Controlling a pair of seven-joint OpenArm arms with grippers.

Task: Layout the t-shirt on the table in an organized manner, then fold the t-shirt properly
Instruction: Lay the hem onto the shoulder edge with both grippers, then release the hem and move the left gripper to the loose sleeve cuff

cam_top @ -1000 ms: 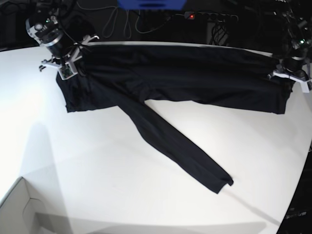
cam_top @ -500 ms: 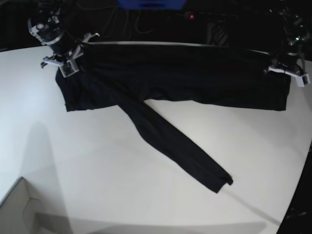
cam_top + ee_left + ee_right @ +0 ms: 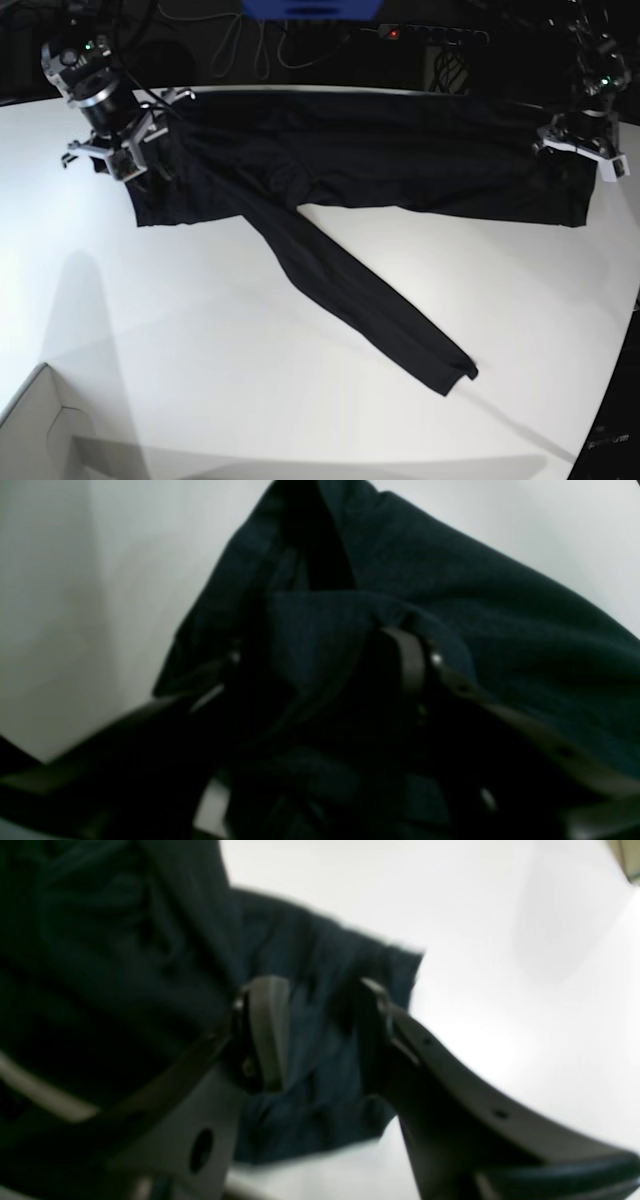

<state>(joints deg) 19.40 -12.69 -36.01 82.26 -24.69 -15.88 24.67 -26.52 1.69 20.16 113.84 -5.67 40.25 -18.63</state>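
I see the t-shirt [image 3: 360, 165] along the table's [image 3: 200, 340] far edge; a sleeve reaches across the near side. Right gripper [image 3: 320, 1035] gapes over cloth; left gripper [image 3: 325, 670] opening over it too.

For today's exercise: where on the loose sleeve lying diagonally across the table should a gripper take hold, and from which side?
Probably the cuff end of the sleeve, nearest the table's front edge. It lies flat and straight with bare table around it, so coming straight down from above and pinching the edge should lift it cleanly away from the t-shirt body.
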